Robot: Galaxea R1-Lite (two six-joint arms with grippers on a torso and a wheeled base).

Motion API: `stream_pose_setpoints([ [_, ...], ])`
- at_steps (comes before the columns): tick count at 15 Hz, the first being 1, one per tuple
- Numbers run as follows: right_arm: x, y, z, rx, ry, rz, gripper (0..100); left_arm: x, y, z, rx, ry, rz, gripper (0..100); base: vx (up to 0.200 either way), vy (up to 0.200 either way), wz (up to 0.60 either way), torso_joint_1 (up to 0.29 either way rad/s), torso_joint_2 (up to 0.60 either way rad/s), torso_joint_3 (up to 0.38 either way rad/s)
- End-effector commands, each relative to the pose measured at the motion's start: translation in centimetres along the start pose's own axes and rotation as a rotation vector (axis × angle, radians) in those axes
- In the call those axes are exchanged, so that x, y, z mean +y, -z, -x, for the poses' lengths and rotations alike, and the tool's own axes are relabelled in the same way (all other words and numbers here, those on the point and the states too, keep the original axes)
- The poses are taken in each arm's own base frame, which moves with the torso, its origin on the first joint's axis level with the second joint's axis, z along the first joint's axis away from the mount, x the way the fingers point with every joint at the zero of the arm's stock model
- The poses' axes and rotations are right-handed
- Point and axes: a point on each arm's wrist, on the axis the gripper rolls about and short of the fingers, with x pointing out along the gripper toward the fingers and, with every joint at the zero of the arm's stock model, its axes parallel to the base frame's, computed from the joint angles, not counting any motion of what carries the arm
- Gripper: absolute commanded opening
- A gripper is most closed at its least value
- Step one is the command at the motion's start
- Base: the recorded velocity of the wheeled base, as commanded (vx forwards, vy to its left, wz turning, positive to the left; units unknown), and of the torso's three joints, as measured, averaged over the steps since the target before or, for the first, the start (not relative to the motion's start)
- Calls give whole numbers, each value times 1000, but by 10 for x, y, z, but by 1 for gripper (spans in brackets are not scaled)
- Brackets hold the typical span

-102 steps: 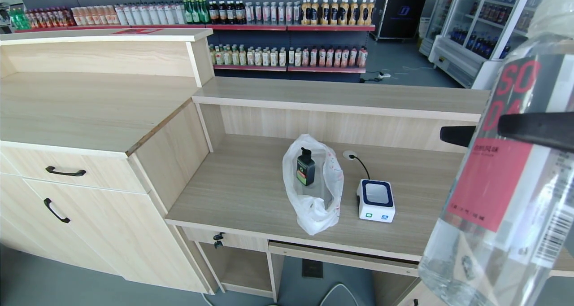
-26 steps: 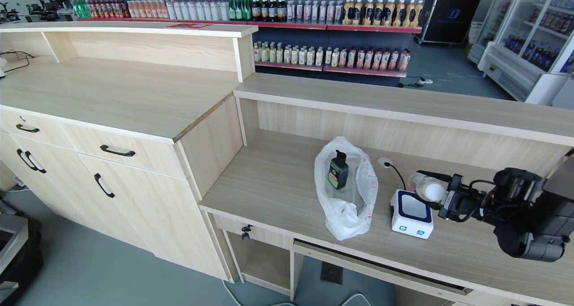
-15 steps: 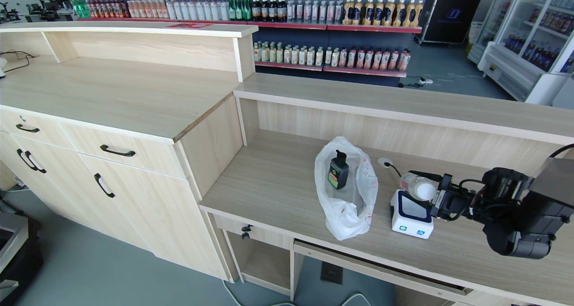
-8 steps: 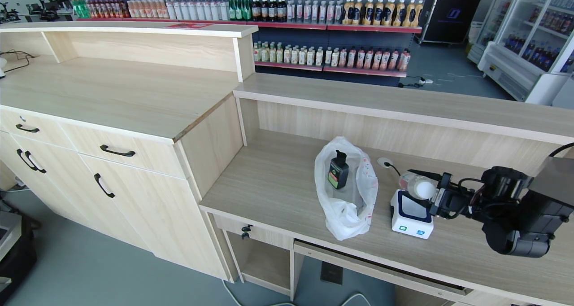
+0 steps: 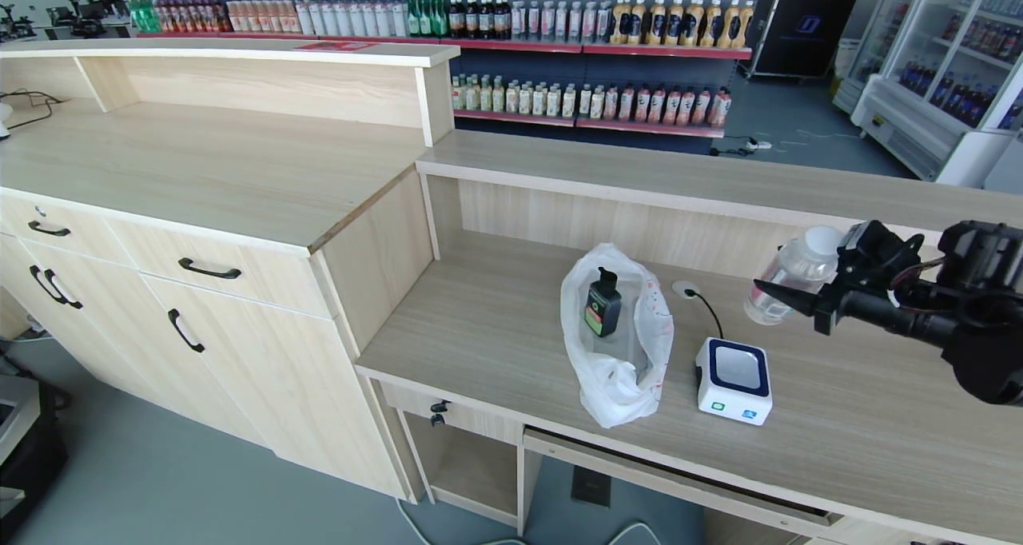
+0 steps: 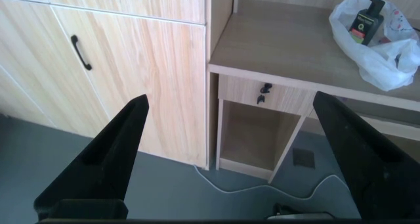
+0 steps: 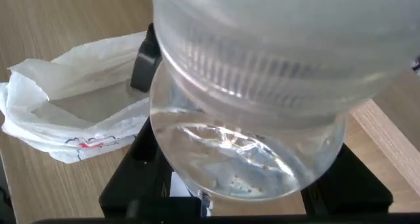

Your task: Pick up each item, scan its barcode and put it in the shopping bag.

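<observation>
Bottle [image 5: 799, 264] lifted off the scanner [image 5: 734, 379] now
Right gripper [image 5: 787, 287] fingers clamp it, maybe tilted; left gripper [image 6: 230, 100] fingers spread apart.

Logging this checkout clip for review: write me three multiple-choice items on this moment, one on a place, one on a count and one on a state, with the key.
1. Where does the scanner stand?
A. inside the shopping bag
B. on the floor
C. on the counter, right of the shopping bag

2. How many items lie in the shopping bag?
A. none
B. one
C. three

3. The right claw is:
A. shut on the clear bottle
B. open and empty
C. shut on the scanner

Key:
1 C: it sits on the wood with the bag on its left.
2 B: one dark pump bottle lies inside.
3 A: its fingers clamp the bottle's body.
</observation>
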Motion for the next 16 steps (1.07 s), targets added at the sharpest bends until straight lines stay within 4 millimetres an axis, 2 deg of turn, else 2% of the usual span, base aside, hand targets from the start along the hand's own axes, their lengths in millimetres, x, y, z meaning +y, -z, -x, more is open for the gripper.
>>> stream_pose_setpoints([
  [1,-11,-46,25,16,123,-69,0,0,0,0,0,0,0,100,0,0,0,0,0,0],
  [5,-1,-51,17,201,416,-276,0,0,0,0,0,0,0,100,0,0,0,0,0,0],
  [9,23,-49,8,367,613,-314,0,0,0,0,0,0,0,100,0,0,0,0,0,0],
  [11,26,-53,6,395,679,-302,0,0,0,0,0,0,0,100,0,0,0,0,0,0],
  [16,31,-60,6,351,691,-267,0,0,0,0,0,0,0,100,0,0,0,0,0,0],
])
